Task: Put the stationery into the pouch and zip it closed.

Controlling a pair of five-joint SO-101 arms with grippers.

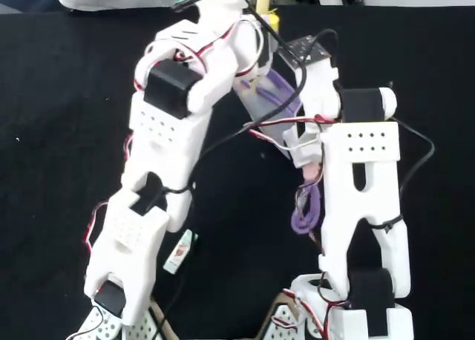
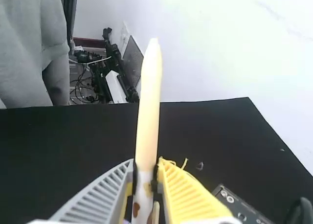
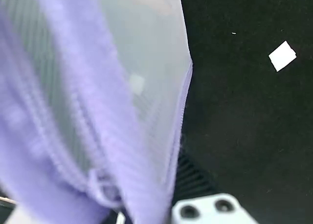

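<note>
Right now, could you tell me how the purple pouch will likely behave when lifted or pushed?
The pouch probably flops: its thin see-through fabric sags in folds, which also suggests little weight. Its purple loop hangs loose and could snag.

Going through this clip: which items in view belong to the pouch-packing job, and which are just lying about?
Job:
- purple pouch
- pale stick-shaped pen, clamped in the left tool
- small white item on the table, possibly an eraser

Lying about:
- cardboard at the table's near edge
- cables and gear behind the table
</note>
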